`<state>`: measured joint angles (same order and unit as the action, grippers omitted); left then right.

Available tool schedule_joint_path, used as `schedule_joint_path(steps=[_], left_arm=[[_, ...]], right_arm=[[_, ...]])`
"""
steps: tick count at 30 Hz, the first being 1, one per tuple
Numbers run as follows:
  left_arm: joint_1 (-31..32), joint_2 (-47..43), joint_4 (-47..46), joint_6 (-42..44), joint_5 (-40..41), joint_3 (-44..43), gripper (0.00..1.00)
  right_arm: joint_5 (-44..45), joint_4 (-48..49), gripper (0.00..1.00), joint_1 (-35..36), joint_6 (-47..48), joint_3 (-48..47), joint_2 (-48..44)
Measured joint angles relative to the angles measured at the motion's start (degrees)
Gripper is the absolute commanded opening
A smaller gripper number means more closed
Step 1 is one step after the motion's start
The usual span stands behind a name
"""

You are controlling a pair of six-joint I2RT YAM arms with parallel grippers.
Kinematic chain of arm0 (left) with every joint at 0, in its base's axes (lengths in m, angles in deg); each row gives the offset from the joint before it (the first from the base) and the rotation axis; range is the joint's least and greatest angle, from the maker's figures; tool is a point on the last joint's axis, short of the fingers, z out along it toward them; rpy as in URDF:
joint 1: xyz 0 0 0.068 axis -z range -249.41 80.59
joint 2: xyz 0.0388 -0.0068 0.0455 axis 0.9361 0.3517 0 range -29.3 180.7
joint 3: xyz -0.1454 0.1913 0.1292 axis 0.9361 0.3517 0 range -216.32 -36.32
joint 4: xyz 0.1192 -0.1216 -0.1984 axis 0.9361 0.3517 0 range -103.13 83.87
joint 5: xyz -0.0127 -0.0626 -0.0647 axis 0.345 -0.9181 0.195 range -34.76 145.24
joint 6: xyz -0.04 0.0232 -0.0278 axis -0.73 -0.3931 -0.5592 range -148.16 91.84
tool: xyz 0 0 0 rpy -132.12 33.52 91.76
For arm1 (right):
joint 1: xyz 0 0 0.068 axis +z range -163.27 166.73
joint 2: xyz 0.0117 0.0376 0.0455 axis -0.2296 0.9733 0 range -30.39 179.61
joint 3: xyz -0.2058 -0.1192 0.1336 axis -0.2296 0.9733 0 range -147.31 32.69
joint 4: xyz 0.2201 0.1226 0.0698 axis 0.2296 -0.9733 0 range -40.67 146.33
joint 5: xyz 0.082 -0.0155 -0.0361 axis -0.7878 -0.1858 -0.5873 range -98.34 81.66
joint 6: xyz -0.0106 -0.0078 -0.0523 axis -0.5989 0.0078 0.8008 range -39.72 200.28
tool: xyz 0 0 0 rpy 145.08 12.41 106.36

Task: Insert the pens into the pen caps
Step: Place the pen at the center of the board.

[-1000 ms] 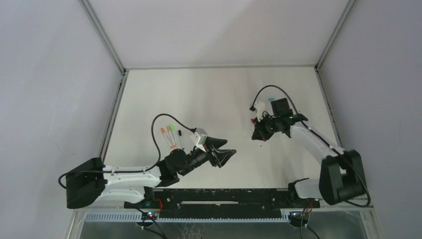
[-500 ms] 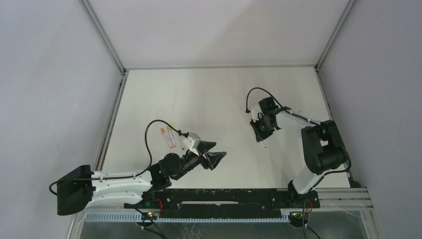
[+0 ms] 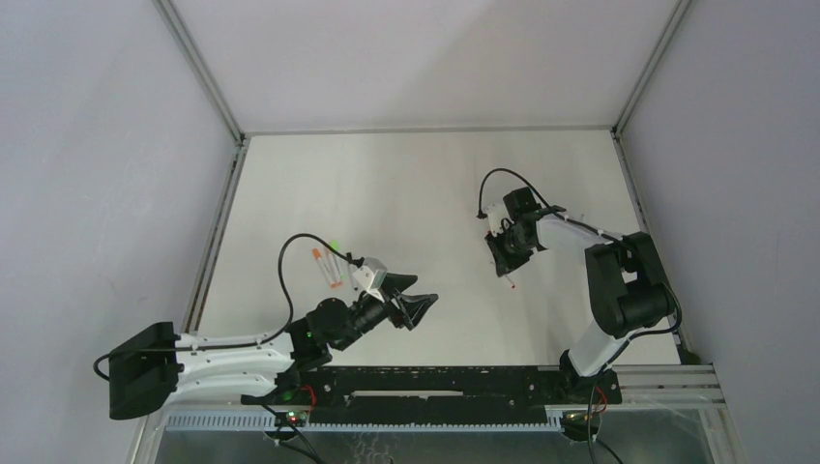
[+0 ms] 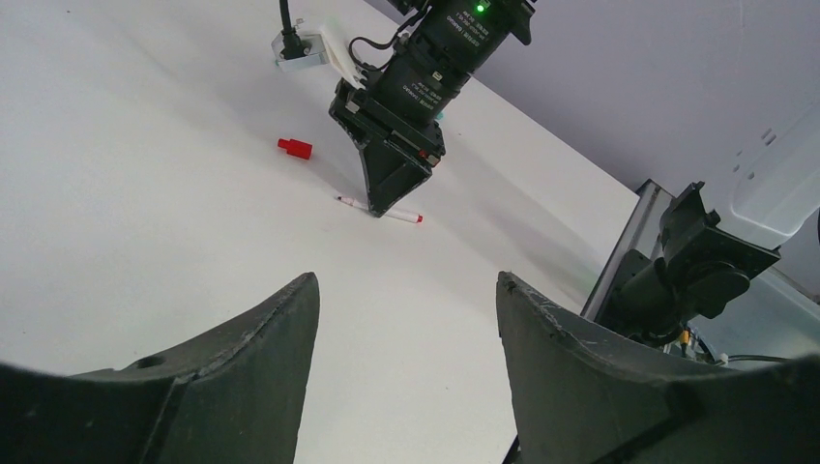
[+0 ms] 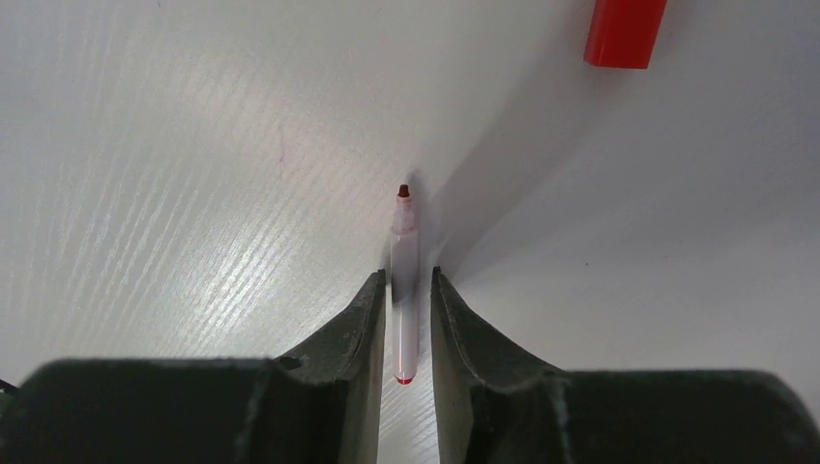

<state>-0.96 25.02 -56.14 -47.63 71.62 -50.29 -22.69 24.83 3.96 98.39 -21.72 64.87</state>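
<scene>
A white pen with a red tip (image 5: 403, 253) lies flat on the table between the fingers of my right gripper (image 5: 406, 275). A narrow gap shows on each side of the barrel, so the gripper is open and the pen is loose. A red pen cap (image 5: 624, 29) lies on the table a little beyond the pen's tip. From the left wrist, the same cap (image 4: 296, 148) and pen (image 4: 406, 217) show under the right gripper. My left gripper (image 3: 421, 307) hovers open and empty near the front middle. More pens (image 3: 332, 267), with orange and green ends, lie at the left.
A metal frame rail (image 3: 218, 227) borders the table's left side, another rail (image 3: 638, 208) its right side. The black base bar (image 3: 435, 382) runs along the near edge between the arms.
My right gripper has lowered to the table and opened, leaving the red-tipped pen lying between its fingers. The right elbow has moved forward. My left arm has drawn back slightly towards the near left.
</scene>
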Motion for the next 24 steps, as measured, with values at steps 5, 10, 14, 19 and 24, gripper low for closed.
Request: schedule_joint_path(steps=[5,10,14,19,24], left_arm=[[0.0,0.0,0.02,0.0,0.0,0.0,0.72],[0.0,-0.31,0.39,0.0,0.0,0.0,0.72],[0.0,-1.25,0.42,0.0,0.0,0.0,0.76],[0.0,-3.06,0.61,0.0,0.11,0.31,0.82],[0.0,-5.77,0.5,0.0,0.81,1.97,0.85]], right_arm=[[-1.18,-0.5,0.33,-0.35,0.02,-0.09,0.0],[-2.34,-1.11,0.38,-1.07,0.02,-0.09,-0.11],[-3.34,-2.16,0.46,-1.88,0.2,-0.09,-1.55],[-5.97,-3.39,0.5,-3.85,0.9,-0.66,-6.27],[-9.55,-3.32,0.51,-5.22,2.58,-3.76,-8.76]])
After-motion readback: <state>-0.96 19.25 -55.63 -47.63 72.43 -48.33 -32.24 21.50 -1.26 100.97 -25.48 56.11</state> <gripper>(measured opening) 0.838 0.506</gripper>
